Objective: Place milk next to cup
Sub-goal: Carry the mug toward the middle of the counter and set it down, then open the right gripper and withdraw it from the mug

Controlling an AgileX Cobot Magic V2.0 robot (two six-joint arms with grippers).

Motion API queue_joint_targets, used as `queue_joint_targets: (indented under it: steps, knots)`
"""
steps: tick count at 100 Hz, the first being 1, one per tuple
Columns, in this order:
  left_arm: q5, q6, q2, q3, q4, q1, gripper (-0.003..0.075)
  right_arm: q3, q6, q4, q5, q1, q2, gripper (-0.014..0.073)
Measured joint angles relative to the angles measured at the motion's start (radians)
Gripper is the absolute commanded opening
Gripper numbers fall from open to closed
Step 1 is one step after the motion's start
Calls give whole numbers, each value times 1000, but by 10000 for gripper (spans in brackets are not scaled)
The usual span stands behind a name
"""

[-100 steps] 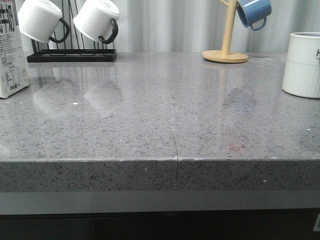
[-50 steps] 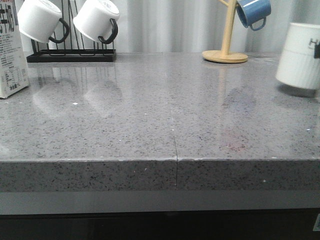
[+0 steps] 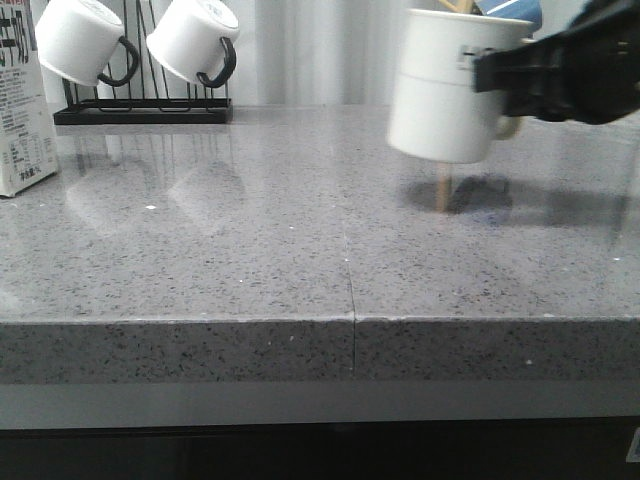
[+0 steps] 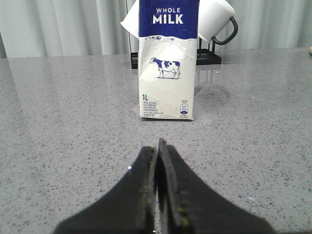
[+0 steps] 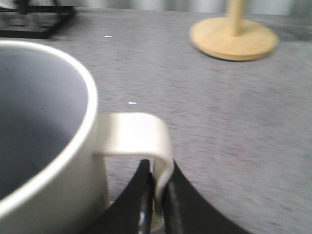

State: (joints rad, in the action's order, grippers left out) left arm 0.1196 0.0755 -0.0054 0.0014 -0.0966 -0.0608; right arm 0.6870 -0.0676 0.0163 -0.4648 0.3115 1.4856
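right gripper: black gripper (image 5: 157,195) pinched on the handle of the large cream-white ribbed mug with black lettering (image 3: 448,90); handle grip keeps the body hanging upright; mug is off the grey speckled stone counter (image 3: 250,260), shadow below it, right of centre
left gripper: black gripper (image 4: 159,161) fingers pressed together, holding nothing; aimed straight at the carton, apart from it
milk: tall white carton with dark blue "WHOLE MILK" top and cow picture (image 4: 168,61); upright on the counter, far left edge in the front view, well apart from the mug
judgement: mug probably being carried toward a spot the carton can be set beside
hidden: front view crops the carton to a strip; mug lettering partly behind the gripper; mug hides most of the wooden stand (image 5: 233,38); right wrist view blurred; two white black-handled mugs on the black rack (image 3: 140,105) behind the carton, partly covered
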Motion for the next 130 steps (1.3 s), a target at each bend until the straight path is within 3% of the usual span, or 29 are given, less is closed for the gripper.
queue_joint_targets:
  steps: [24, 44, 62, 72, 114, 130]
  knots:
    - [0, 0, 0, 0, 0, 0, -21, 117, 0, 0, 4, 122, 126, 51]
    - [0, 0, 0, 0, 0, 0, -21, 173, 0, -4, 6, 144, 225, 57]
    - [0, 0, 0, 0, 0, 0, -21, 177, 0, -4, 17, 147, 233, 181]
    - [0, 0, 0, 0, 0, 0, -21, 177, 0, -4, 32, 147, 233, 188]
    - [0, 0, 0, 0, 0, 0, -21, 21, 0, -4, 98, 147, 29, 183]
    - [0, 0, 0, 0, 0, 0, -21, -100, 0, -4, 153, 147, -144, 94]
